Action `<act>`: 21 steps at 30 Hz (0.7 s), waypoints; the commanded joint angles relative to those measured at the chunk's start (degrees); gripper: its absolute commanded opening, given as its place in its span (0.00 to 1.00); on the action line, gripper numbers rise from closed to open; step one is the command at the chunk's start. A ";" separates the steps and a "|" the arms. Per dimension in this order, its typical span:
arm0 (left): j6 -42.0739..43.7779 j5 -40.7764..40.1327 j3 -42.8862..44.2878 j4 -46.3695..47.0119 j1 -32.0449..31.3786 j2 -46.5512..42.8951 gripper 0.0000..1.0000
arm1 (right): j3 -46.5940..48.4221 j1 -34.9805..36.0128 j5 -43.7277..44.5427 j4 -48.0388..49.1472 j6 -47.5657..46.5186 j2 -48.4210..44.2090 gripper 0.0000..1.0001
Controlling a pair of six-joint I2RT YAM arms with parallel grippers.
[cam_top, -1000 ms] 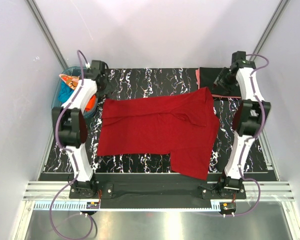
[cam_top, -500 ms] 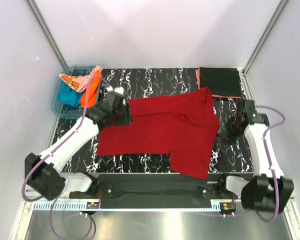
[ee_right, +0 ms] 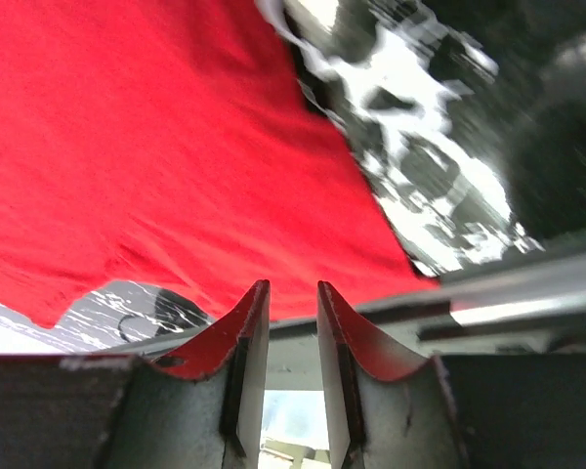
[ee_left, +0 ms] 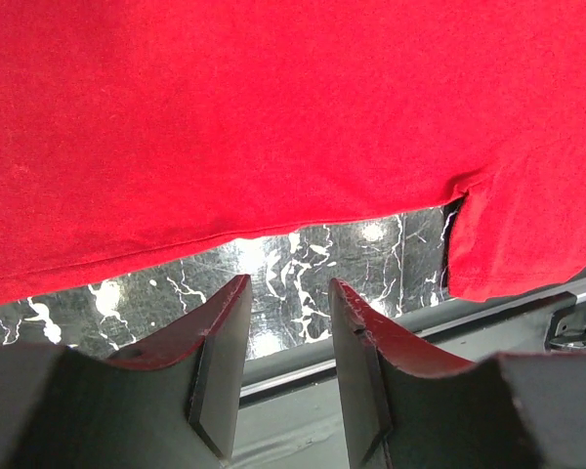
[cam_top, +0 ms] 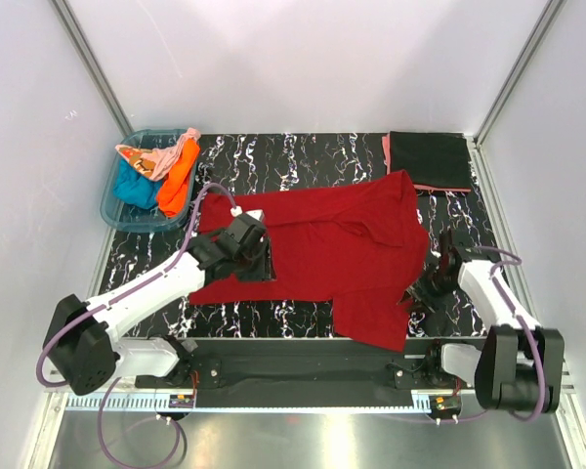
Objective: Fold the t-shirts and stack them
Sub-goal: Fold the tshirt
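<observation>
A dark red t-shirt (cam_top: 322, 249) lies spread flat on the black marbled table, one sleeve reaching toward the near edge. My left gripper (cam_top: 262, 262) hovers over its left half; in the left wrist view (ee_left: 288, 283) its jaws stand open and empty above the near hem (ee_left: 273, 230). My right gripper (cam_top: 417, 293) sits low by the shirt's near right edge, jaws a narrow gap apart (ee_right: 293, 285) with nothing between them and the red cloth (ee_right: 156, 156) just ahead. A folded black t-shirt (cam_top: 430, 159) rests on a salmon pink one (cam_top: 385, 149) at the back right.
A blue plastic tub (cam_top: 110, 208) at the back left holds teal (cam_top: 132, 186), orange (cam_top: 179, 178) and pale peach (cam_top: 145, 156) shirts. The black rail (cam_top: 303, 366) with the arm bases runs along the near edge. White walls enclose the table.
Both arms swung from the back corners toward the near side: the left from the tub over the shirt, the right from the black shirt to the red shirt's right edge. Both jaws narrowed.
</observation>
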 commanded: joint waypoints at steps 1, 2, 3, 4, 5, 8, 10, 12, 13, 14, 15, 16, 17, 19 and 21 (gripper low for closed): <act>-0.69 0.93 0.48 2.74 -0.32 -0.82 0.42 | 0.82 1.92 -0.95 9.43 2.37 3.24 0.32; -0.43 0.67 0.83 2.39 -0.32 -0.91 0.42 | 1.08 2.36 -0.86 11.62 2.64 6.83 0.32; 0.18 0.23 1.10 1.95 -0.32 -0.82 0.42 | 1.87 3.06 -1.12 12.94 2.99 8.69 0.32; 0.36 0.05 1.79 1.25 -0.32 -0.73 0.42 | 2.31 3.76 -1.30 14.17 4.04 10.45 0.32; 0.71 -0.13 2.15 0.98 -0.32 -0.47 0.42 | 2.92 5.94 -1.21 16.97 4.74 13.69 0.32; 1.24 -0.04 2.94 0.10 -0.41 -0.29 0.43 | 5.73 9.12 -0.51 22.16 7.73 20.71 0.32; 1.42 0.22 3.38 -0.08 -0.24 -0.21 0.43 | 9.94 11.22 0.01 23.59 8.44 24.95 0.32; 1.50 0.31 3.65 -0.43 -0.23 -0.12 0.43 | 16.16 12.73 0.28 23.85 8.18 31.54 0.32; 1.59 0.31 3.91 -0.60 -0.23 -0.12 0.43 | 18.55 13.26 0.46 23.68 7.74 33.47 0.31; 1.68 -0.39 4.43 -0.95 -0.23 -0.03 0.43 | 23.36 14.22 0.72 22.37 7.48 36.36 0.32; 1.85 -0.83 4.61 -1.74 -0.23 -0.12 0.43 | 25.84 14.58 1.33 21.32 7.04 37.44 0.32; 1.94 -1.35 4.88 -2.10 -0.15 -0.29 0.43 | 28.22 14.75 2.38 20.17 5.91 38.23 0.33; 2.12 -1.88 5.31 -2.36 -0.06 -0.38 0.43 | 30.33 14.76 2.65 16.94 5.11 39.02 0.34; 2.82 -2.94 5.93 -3.15 0.29 -0.38 0.44 | 35.17 14.84 6.14 12.10 2.13 38.68 0.39; 3.61 -2.94 6.46 -3.16 1.25 -0.56 0.44 | 35.19 14.67 9.67 6.03 -0.59 35.44 0.50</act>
